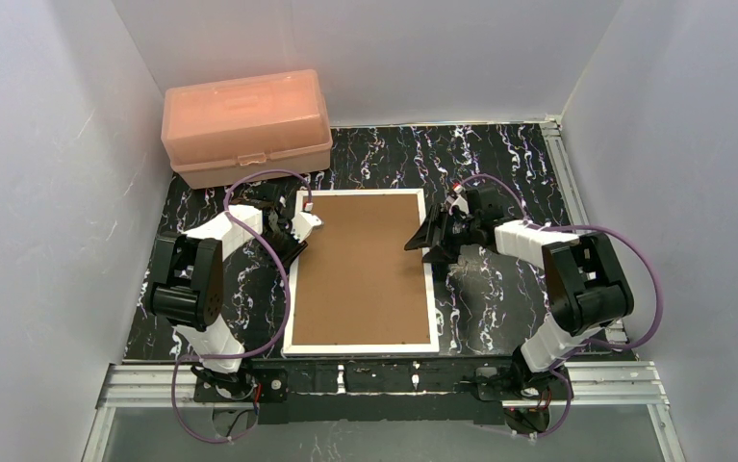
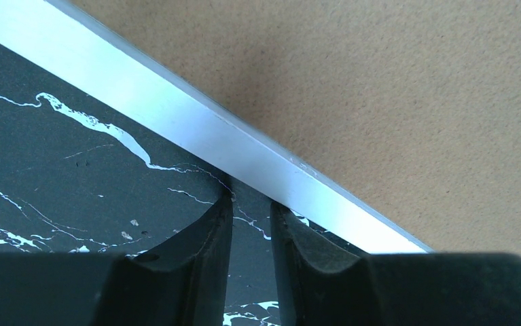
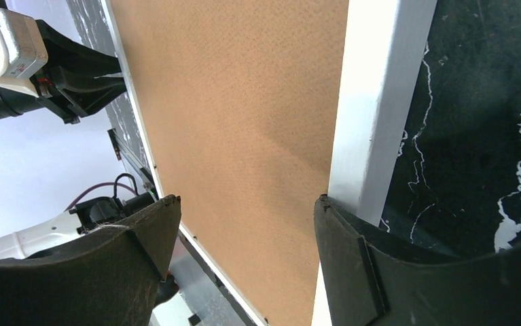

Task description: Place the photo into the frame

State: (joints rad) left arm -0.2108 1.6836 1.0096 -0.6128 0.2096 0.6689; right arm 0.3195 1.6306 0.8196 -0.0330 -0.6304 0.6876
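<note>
L gripper (image 2: 250, 204): jaws narrowly apart, empty; tips at the frame (image 2: 176, 112) rail just ahead. We reckon it's bracing.
R gripper (image 3: 247, 200): jaws wide, straddling the rail, one finger over backing board (image 3: 244, 122), nothing clamped.
Photo: we can't see it; poss. under board.

items counted: one white frame (image 1: 360, 346); one brown backing board (image 1: 360, 269); one salmon-pink box (image 1: 246, 125); one black marbled tabletop (image 1: 499, 298). two robot arms, two grippers: left gripper (image 1: 299, 231), right gripper (image 1: 420, 241).
</note>
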